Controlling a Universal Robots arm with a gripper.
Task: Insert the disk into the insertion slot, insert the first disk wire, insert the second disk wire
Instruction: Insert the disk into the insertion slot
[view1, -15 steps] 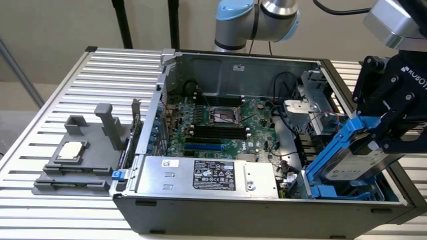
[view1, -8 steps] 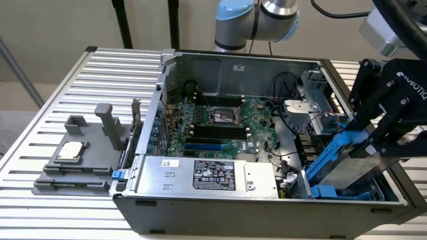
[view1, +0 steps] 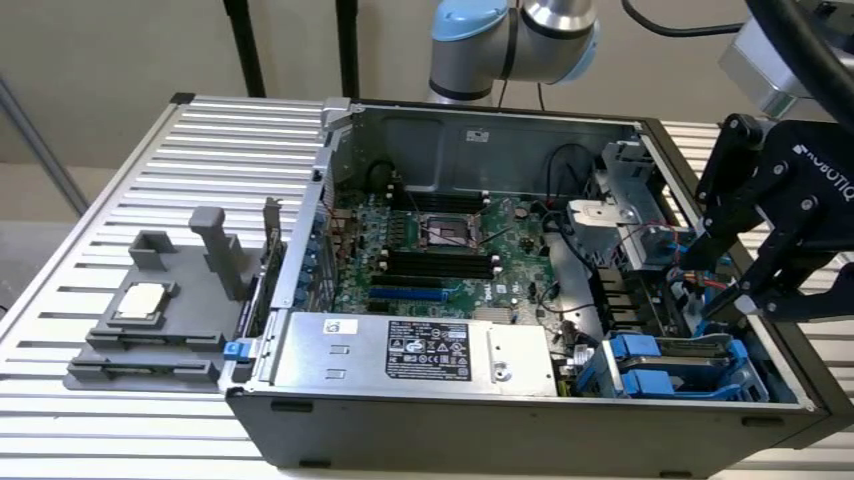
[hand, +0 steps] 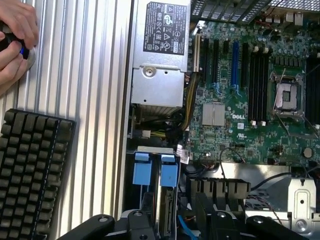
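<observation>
The open, empty claw (view1: 742, 304) hung just above the disk (view1: 674, 362), seated in the insertion slot (view1: 601, 372), near right.

An open computer case (view1: 534, 425) lies on the ribbed metal surface (view1: 227, 140), its green motherboard (view1: 441, 250) beside a silver power-supply box (view1: 400, 350). Outside it sit a grey fixture (view1: 134, 372) carrying a processor (view1: 140, 300), and a black keyboard (hand: 30, 175).

Counter (view1: 240, 140): case (view1: 534, 425) on it; fixture (view1: 160, 310) beside the case, at the exterior view's left. In case: power supply (view1: 414, 350) along near wall; motherboard (view1: 441, 250) behind it; slot (view1: 681, 365) in near corner at the exterior view's right; gripper (view1: 727, 300) above slot.
</observation>
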